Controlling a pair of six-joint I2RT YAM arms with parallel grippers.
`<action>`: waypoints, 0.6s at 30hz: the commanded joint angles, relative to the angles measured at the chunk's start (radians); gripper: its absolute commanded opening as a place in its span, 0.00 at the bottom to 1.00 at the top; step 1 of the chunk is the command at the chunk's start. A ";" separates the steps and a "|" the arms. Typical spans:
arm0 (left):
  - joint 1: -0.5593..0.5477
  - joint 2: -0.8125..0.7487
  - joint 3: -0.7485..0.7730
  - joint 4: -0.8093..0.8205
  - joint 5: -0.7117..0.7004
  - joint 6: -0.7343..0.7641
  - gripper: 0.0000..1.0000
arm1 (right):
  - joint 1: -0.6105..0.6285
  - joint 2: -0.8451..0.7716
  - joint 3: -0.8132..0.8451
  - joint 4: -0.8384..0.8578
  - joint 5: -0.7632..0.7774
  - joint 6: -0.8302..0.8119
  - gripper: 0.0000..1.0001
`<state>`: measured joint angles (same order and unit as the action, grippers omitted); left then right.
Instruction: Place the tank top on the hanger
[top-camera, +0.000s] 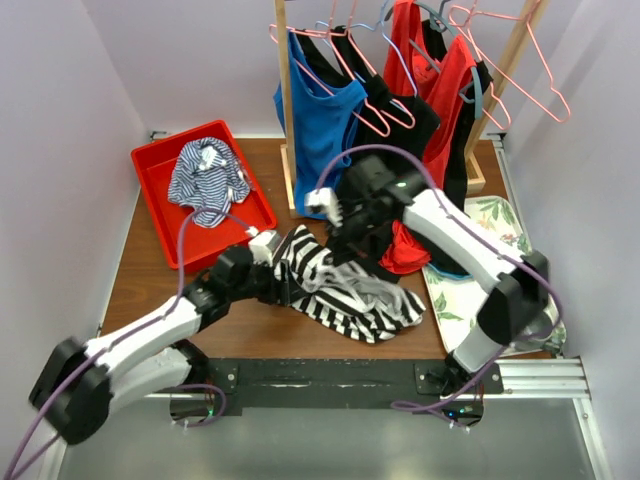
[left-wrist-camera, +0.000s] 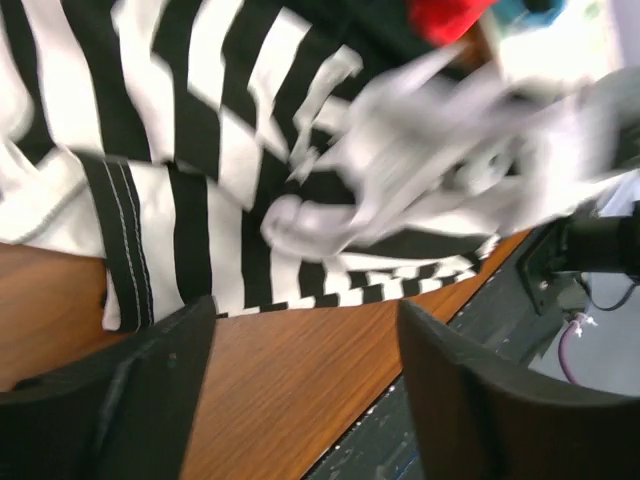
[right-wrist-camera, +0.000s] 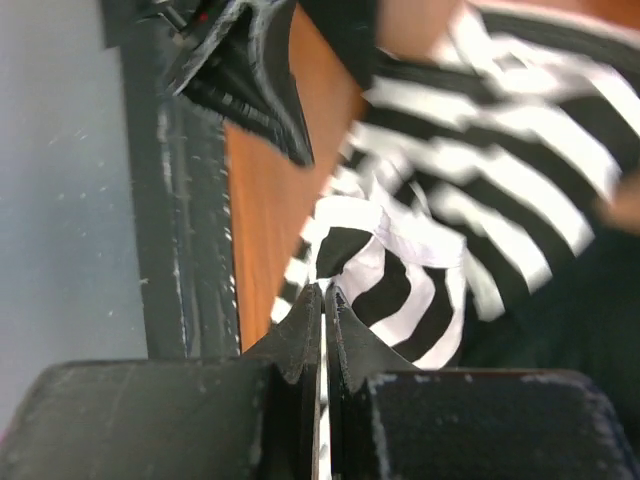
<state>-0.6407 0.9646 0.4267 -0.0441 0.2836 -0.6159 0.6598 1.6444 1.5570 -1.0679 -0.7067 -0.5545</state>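
Black-and-white striped fabric, the tank top (top-camera: 352, 296), lies crumpled on the wooden bench (top-camera: 150, 300) between the two arms, near the front edge. Its upper left part is drawn up off the heap toward the right tool (top-camera: 338, 243).

In the right wrist view, the right tool (right-wrist-camera: 324, 295) has its fingers pressed together. A fold of the tank top (right-wrist-camera: 480, 200) sits right at their tips and a thin white sliver shows between them, so it is pinching the garment's edge. The rest of the cloth spreads away beyond the fingertips over the bench.

The left tool (top-camera: 288, 278) reaches in from the left, at the tank top's left edge. In its wrist view the left tool (left-wrist-camera: 300, 320) stands wide apart with only bare bench between the fingers. The tank top (left-wrist-camera: 200, 150) lies just past the fingertips, its hem close to them but not gripped.

At the back, garments hang on a wooden rack (top-camera: 286, 100). An empty pink hanger (top-camera: 558, 88) hangs at its right end, well apart from the tank top. A red tray (top-camera: 150, 165) at the back left holds a thin-striped blue-and-white garment (top-camera: 205, 175).
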 joint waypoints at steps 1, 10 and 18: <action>0.010 -0.254 0.058 -0.092 -0.138 0.011 0.87 | 0.093 0.107 0.126 -0.028 -0.019 -0.021 0.00; 0.015 -0.245 0.048 -0.064 -0.025 0.044 0.93 | 0.080 0.011 0.037 0.068 0.183 0.050 0.55; 0.015 -0.081 0.032 0.084 0.057 0.057 0.92 | -0.172 -0.337 -0.204 0.077 0.191 0.019 0.73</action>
<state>-0.6304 0.8406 0.4480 -0.0715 0.2760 -0.5884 0.5892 1.4448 1.4441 -1.0073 -0.5488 -0.5240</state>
